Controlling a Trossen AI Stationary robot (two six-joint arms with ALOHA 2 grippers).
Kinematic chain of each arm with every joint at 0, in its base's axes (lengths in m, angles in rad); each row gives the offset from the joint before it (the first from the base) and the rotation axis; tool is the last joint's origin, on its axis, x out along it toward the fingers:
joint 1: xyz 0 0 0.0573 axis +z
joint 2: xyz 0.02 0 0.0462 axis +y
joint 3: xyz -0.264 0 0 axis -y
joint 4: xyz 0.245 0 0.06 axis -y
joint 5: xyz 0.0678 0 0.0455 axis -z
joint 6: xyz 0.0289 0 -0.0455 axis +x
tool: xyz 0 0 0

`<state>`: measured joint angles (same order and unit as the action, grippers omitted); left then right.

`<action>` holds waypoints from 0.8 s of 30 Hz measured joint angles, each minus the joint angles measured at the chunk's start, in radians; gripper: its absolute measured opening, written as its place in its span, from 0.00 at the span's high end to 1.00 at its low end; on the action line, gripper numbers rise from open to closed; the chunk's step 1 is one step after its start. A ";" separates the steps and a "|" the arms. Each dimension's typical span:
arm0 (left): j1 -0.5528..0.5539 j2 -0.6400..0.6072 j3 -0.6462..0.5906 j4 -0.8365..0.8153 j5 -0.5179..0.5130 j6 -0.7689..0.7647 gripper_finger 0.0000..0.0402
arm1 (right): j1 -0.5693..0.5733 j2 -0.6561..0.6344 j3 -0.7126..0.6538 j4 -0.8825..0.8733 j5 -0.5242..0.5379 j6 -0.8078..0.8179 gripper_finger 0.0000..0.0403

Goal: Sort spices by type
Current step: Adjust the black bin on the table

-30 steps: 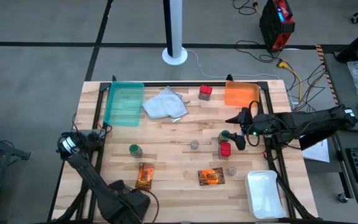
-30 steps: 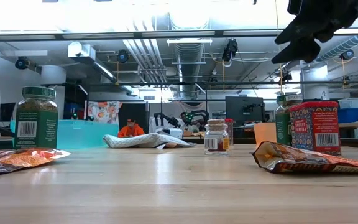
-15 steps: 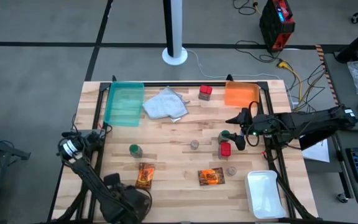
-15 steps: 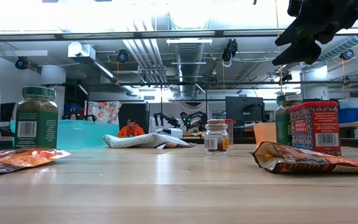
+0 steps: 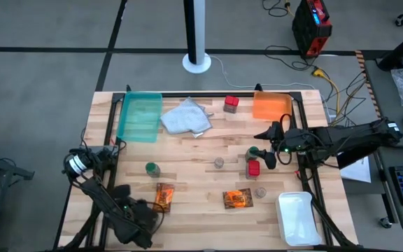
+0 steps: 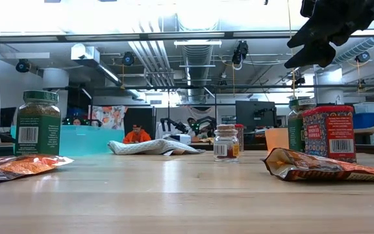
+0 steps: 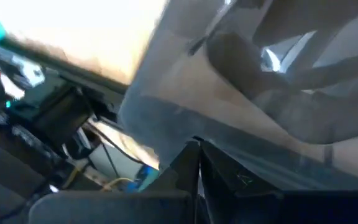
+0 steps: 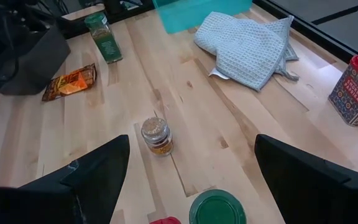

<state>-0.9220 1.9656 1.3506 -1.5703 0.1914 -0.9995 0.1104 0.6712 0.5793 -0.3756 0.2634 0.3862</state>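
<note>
Small jar at table [image 5: 194,175] centre, right gripper [image 5: 263,155] fingers wide above green-capped jar [image 8: 216,208] (right side), left gripper [image 5: 140,215] fingers shut at near-left edge.

Surface materials and finishes on the work table

The table [image 5: 201,180] is pale wood in planks, smooth with a soft sheen. The cloth [image 8: 250,45] is pale grey woven fabric, waffle-textured and matt. The packets [image 5: 236,199] are glossy foil, crinkled. The green-capped jar [image 6: 38,123] is clear and glass-like with a paper label. The red container [image 6: 329,133] has a printed, semi-gloss skin. The teal tray [image 5: 139,116] looks like translucent plastic; the white tray [image 5: 298,218] is smooth plastic.
</note>
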 joint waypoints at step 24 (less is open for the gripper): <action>0.180 -0.005 0.473 0.012 -0.806 0.031 1.00 | 0.000 0.000 -0.011 0.018 0.000 0.010 0.16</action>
<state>-0.7422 1.9602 1.8233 -1.5581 -0.6147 -0.9688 0.1107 0.6712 0.5682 -0.3573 0.2630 0.3960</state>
